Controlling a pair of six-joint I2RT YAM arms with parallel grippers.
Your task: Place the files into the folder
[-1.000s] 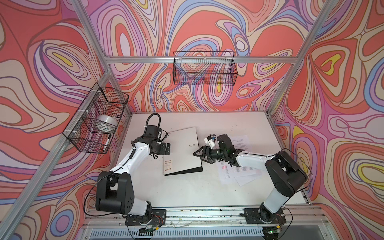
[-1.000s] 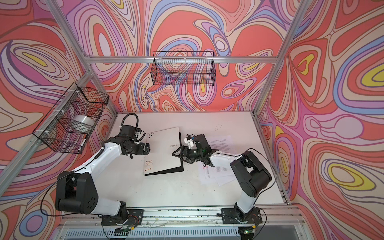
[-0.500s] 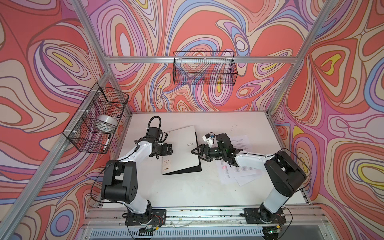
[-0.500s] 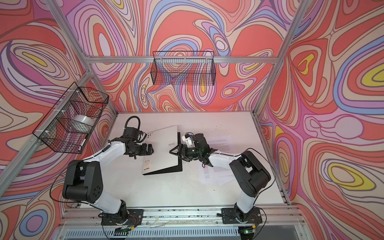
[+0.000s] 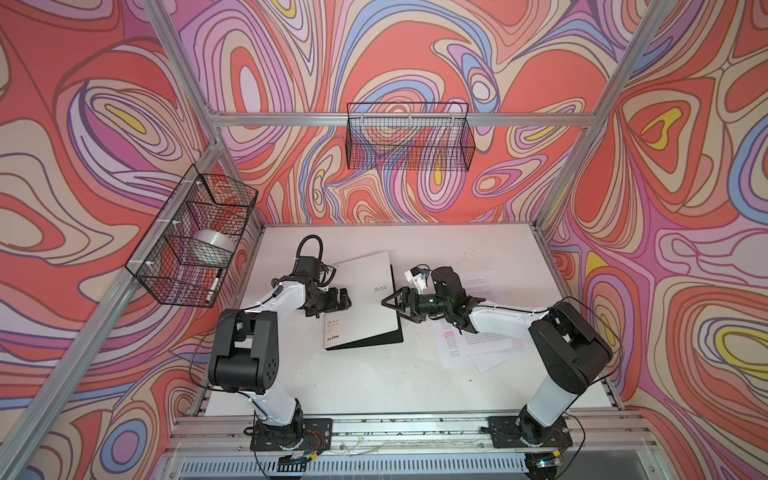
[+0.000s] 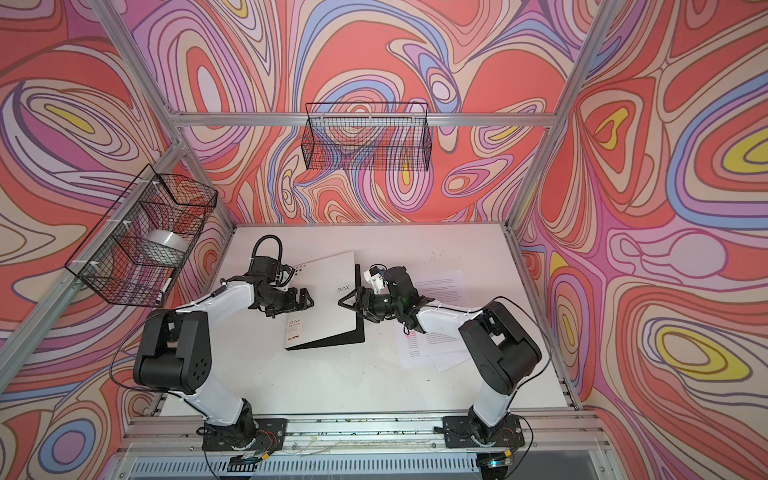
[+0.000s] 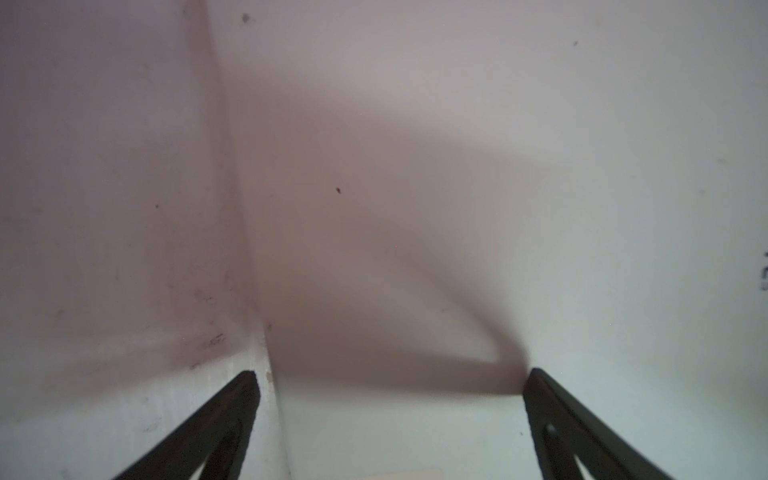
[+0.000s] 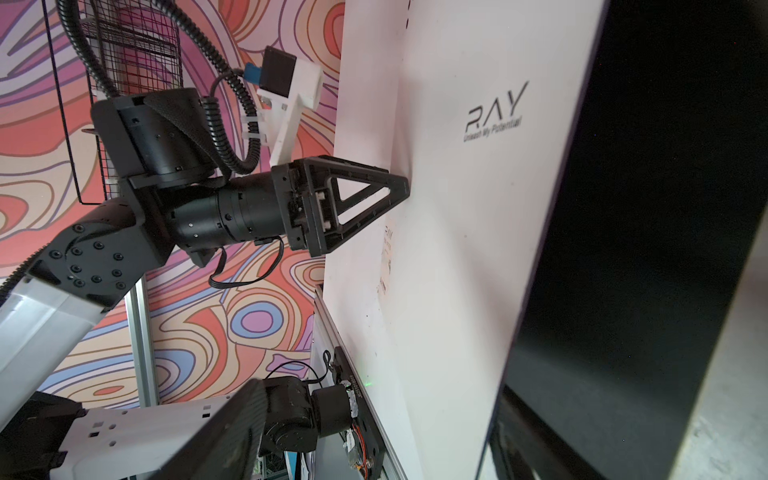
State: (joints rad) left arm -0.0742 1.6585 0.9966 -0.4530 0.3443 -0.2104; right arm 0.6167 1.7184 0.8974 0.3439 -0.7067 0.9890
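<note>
The folder (image 5: 365, 291) (image 6: 328, 291) lies mid-table, white "RAY" cover up, with its black inside showing along the right and near edges. My left gripper (image 5: 343, 299) (image 7: 390, 380) is open, tips down on the folder's (image 7: 415, 124) left part, one fingertip (image 7: 249, 382) just off its edge. It also shows in the right wrist view as the left gripper (image 8: 399, 187). My right gripper (image 5: 388, 301) (image 8: 380, 386) is open at the cover's right edge, which passes between its fingers. The files (image 5: 473, 332) (image 6: 436, 332) lie on the table to the right, partly under my right arm.
A wire basket (image 5: 191, 245) on the left wall holds a tape roll (image 5: 214, 243) and a marker. Another wire basket (image 5: 409, 141) hangs on the back wall. The table (image 5: 374, 374) ends at an aluminium rail in front.
My left gripper has slid a little to the right onto the folder's left part as that arm folded up. My right gripper has edged slightly left at the cover's edge.
</note>
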